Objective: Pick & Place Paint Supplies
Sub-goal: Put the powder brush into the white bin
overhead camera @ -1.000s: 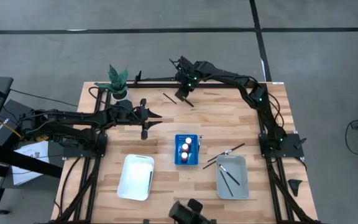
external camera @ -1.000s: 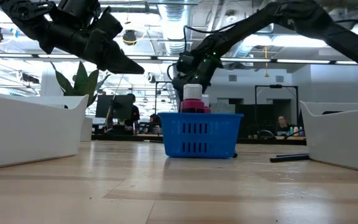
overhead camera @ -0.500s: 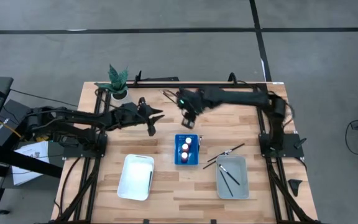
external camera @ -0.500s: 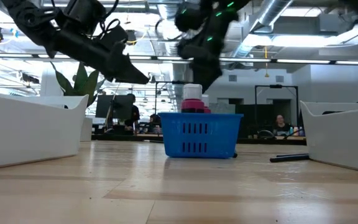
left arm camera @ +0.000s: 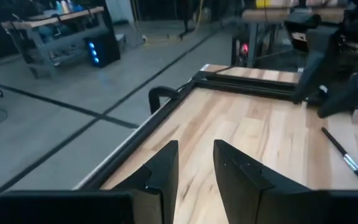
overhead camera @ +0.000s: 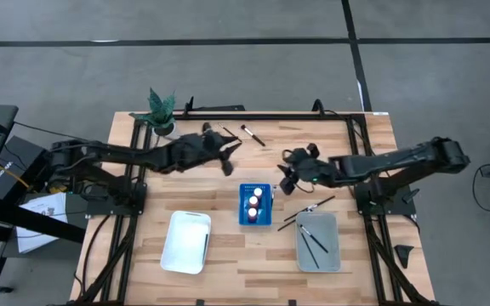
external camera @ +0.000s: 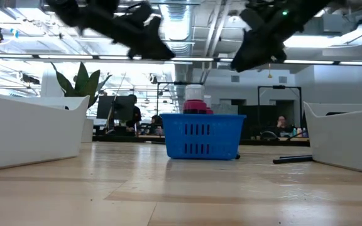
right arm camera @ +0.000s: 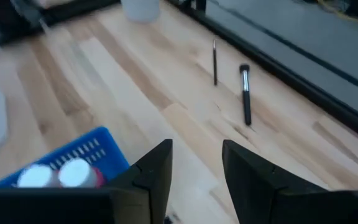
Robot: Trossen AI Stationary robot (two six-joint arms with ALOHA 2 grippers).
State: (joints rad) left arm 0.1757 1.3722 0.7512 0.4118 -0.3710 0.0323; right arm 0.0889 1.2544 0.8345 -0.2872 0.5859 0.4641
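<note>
Red paint bottles with white caps (overhead camera: 255, 202) stand in the blue rack (overhead camera: 266, 223) at mid-table. Two brushes (overhead camera: 252, 134) lie flat on the wood near the far edge and show in the right wrist view as brushes (right arm camera: 245, 93). More brushes (overhead camera: 309, 208) lie between the rack and the grey tray. My left gripper (overhead camera: 230, 158) hovers open left of the far brushes, nothing between its fingers (left arm camera: 166, 171). My right gripper (overhead camera: 286, 177) hangs open above the table just right of the rack, also with nothing in it (right arm camera: 194, 168).
A grey tray (overhead camera: 333, 255) at the near right holds brushes. A white tray (overhead camera: 177, 246) at the near left holds one dark brush. A potted plant (overhead camera: 160, 110) stands at the far left corner. A black frame rail (overhead camera: 270, 115) runs along the far edge.
My right gripper has swung from the far edge, beside the brushes, toward the near and right, and now hangs right of the blue rack. My left gripper has moved toward the table's right and up. The brushes at the far edge lie where they were.
</note>
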